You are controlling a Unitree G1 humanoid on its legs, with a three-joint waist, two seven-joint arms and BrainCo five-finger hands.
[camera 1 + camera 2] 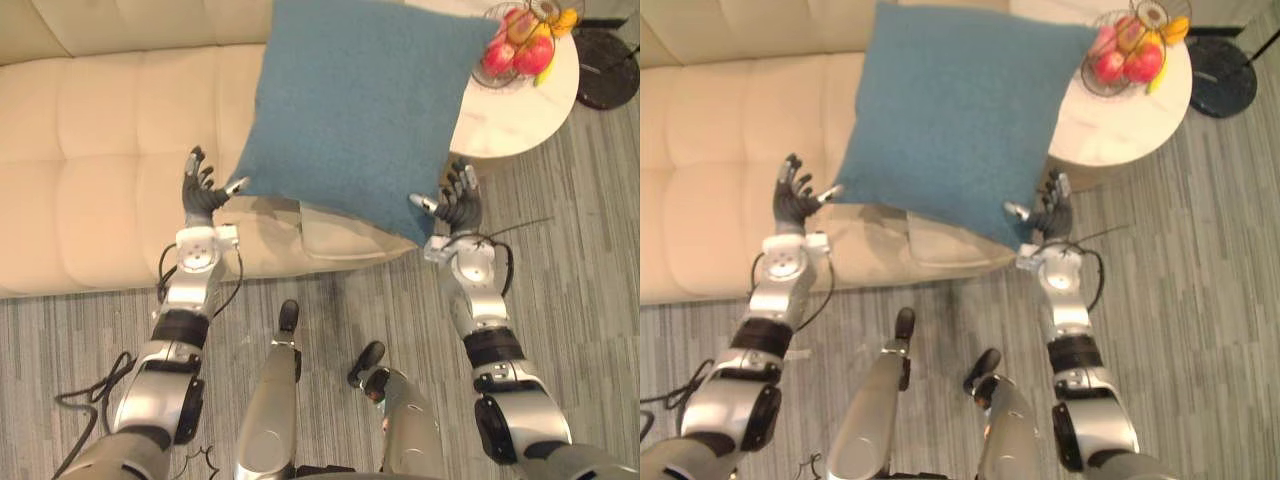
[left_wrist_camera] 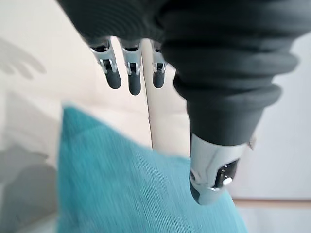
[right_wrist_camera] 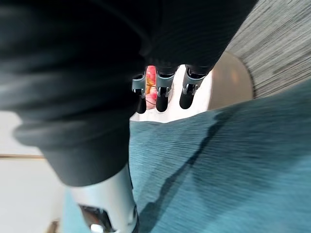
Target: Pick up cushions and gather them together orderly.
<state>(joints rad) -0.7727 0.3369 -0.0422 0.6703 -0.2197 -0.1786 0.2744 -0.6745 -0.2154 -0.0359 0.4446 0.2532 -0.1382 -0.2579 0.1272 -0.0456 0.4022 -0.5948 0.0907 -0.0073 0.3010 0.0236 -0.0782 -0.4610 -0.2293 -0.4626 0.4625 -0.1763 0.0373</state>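
Reaching for a blue cushion [image 1: 360,110] at the end of a cream sofa [image 1: 90,150], turned corner-down like a diamond. Coming at it from both sides: left hand [image 1: 203,195] at the cushion's left corner, right hand [image 1: 460,205] at its lowest corner. Spreading both hands open, fingers straight and pointing up past the fabric, thumbs lying against the blue cloth (no curl round it in either wrist view). Overlapping, with the cushion's upper right corner, a round white worktop [image 1: 520,125] at the sofa's end. Carrying on that worktop a wire fruit basket [image 1: 522,40]. Lying just below the blue cushion, on the seat edge: what looks like a cream cushion [image 1: 335,240].
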